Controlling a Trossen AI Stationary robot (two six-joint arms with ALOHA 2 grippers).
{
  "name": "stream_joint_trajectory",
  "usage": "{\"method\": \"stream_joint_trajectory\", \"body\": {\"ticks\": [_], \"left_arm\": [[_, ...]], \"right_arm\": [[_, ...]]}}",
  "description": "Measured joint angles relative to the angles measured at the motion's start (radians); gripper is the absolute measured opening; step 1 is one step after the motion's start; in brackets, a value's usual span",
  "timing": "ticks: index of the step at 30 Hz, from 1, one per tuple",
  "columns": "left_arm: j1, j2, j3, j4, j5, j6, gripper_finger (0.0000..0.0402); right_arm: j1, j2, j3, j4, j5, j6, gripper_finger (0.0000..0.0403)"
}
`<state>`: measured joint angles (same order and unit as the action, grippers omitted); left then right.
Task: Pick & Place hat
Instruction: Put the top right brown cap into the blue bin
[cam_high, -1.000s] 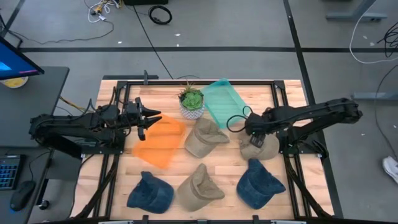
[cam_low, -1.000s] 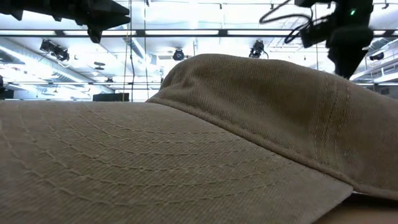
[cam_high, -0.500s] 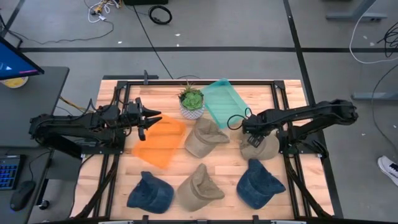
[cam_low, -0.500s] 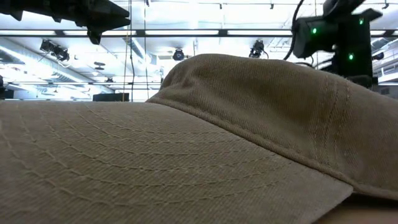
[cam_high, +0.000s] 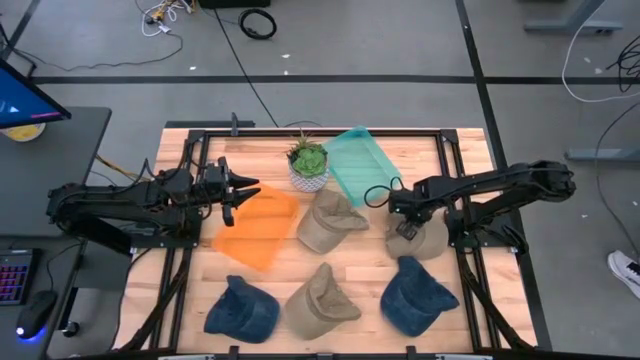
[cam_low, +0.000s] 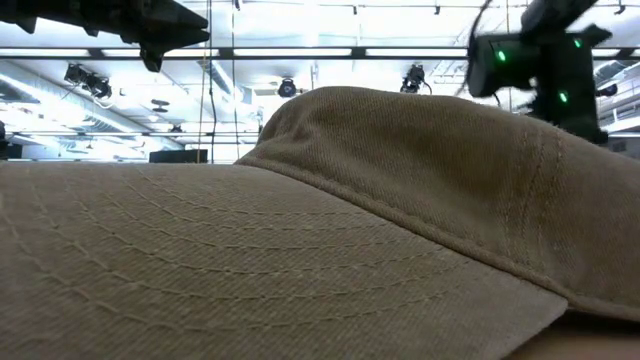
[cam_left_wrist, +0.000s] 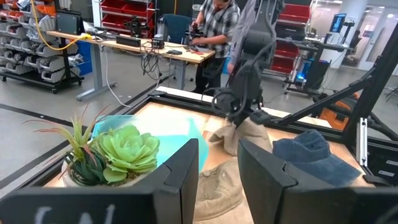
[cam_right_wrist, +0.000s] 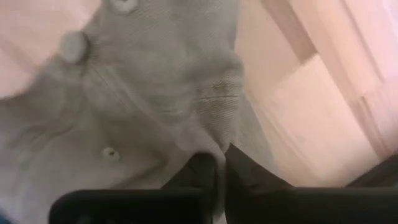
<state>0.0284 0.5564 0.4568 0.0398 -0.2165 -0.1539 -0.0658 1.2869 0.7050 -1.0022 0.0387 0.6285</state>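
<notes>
Right gripper (cam_high: 405, 228) pinching the khaki hat (cam_high: 417, 237) on the right side of the table (cam_high: 460, 150).

From above we see only that our right arm has its tip on this hat, between the other khaki hat (cam_high: 329, 221) and the blue hat (cam_high: 418, 297); our right wrist view shows the fingers (cam_right_wrist: 249, 177) closed to a narrow gap on a fold of its soft, stitched fabric with eyelets. Our left gripper (cam_high: 243, 190) hovers over the orange tray (cam_high: 259, 227), fingers slightly apart in its wrist view.
</notes>
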Motion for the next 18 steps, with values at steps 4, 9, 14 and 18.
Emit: {"method": "stream_joint_trajectory", "body": {"ticks": [4, 9, 14, 18], "left_arm": [[0.0, 0.0, 0.0, -0.001, 0.0, 0.0, 0.0115], [0.0, 0.0, 0.0, -0.001, 0.0, 0.0, 0.0115], [0.0, 0.0, 0.0, -0.001, 0.0, 0.0, 0.0115], [0.0, 0.0, 0.0, -0.001, 0.0, 0.0, 0.0115]], "right_arm": [[0.0, 0.0, 0.135, -0.088, 0.004, -0.02, 0.0008], [0.0, -0.001, 0.358, -0.197, 0.045, -0.046, 0.0008], [-0.001, -0.002, 0.561, -0.199, 0.186, -0.119, 0.0005], [-0.029, -0.002, 0.639, -0.087, 0.397, -0.139, 0.0007]]}}
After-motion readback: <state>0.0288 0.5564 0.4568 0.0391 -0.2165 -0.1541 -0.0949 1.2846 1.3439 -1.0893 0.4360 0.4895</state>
